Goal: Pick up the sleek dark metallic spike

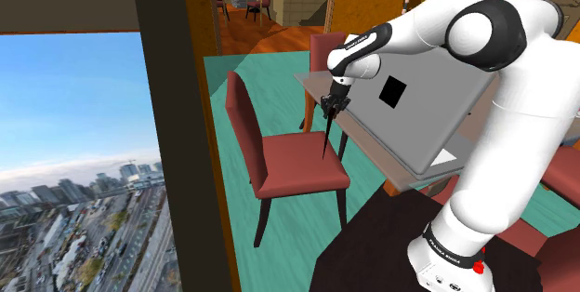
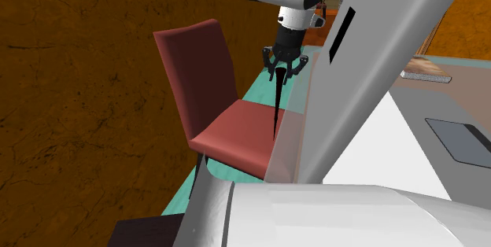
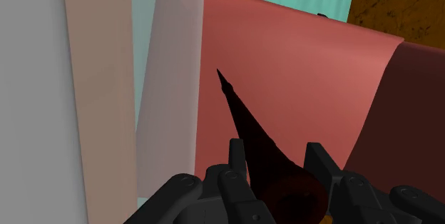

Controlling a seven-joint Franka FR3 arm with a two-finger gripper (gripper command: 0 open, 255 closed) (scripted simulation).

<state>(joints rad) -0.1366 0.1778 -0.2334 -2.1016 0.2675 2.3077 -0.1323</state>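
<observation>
While the end effector (image 1: 331,108) clamps the dark spike (image 1: 326,134) by its thick end, tip hanging above the red chair seat (image 1: 297,174) beside the worktop (image 1: 367,146), the pickup looks achieved, so the next move calls only for a steady hold.

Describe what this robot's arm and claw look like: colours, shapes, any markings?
The arm is glossy white, built of thick rounded tube segments, with a dark joint between them. A black band with small white lettering rings its base, beside a red dot. The gripper is all black: a small hand with two slim fingers.
</observation>
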